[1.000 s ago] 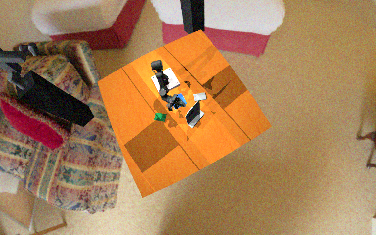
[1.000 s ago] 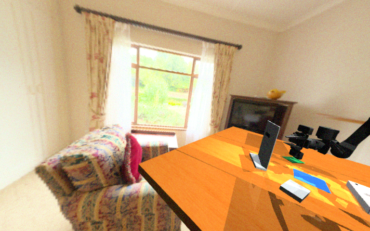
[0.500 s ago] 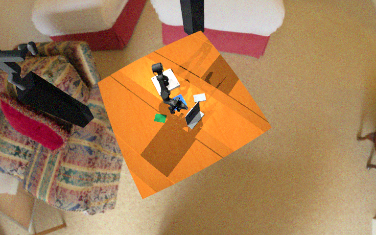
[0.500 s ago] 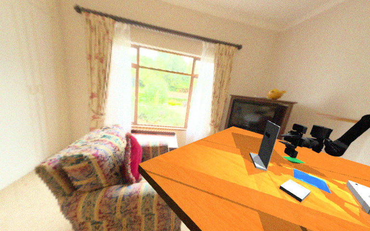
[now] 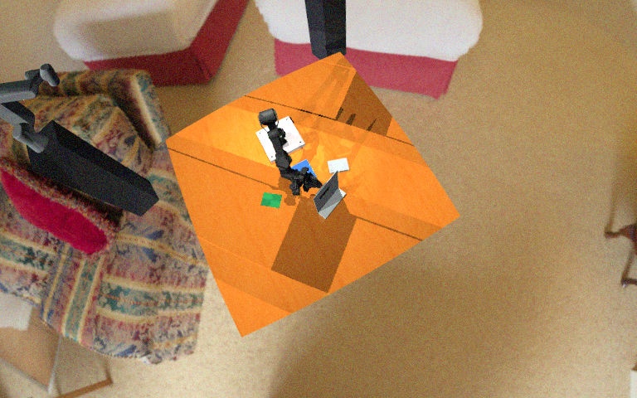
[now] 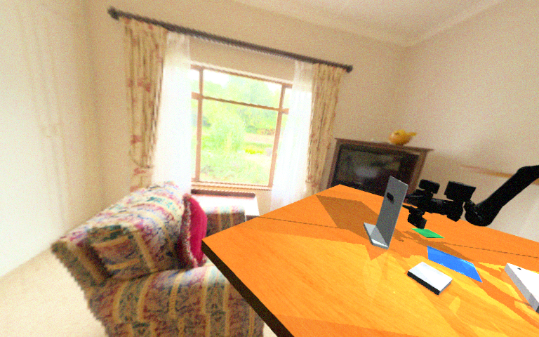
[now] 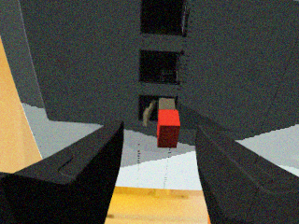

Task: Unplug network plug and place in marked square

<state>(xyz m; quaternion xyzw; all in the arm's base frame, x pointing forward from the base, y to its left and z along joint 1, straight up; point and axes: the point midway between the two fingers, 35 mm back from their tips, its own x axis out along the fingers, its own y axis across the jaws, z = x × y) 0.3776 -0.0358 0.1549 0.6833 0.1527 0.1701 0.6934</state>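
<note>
The upright dark grey panel stands on a pale foot. In the wrist view a column of dark square openings runs down it. The plug, with a red end and a grey-beige part behind, sits at the lowest visible opening. A thin tan curved strip shows just left of it. My gripper is partly open and empty, close in front of the panel. The plug appears between the fingertips in the wrist view, beyond them. A green square lies flat on the table.
A blue marked patch lies partly under the arm in the top view. A small white-topped box lies near the panel. The white plate is at the arm's base.
</note>
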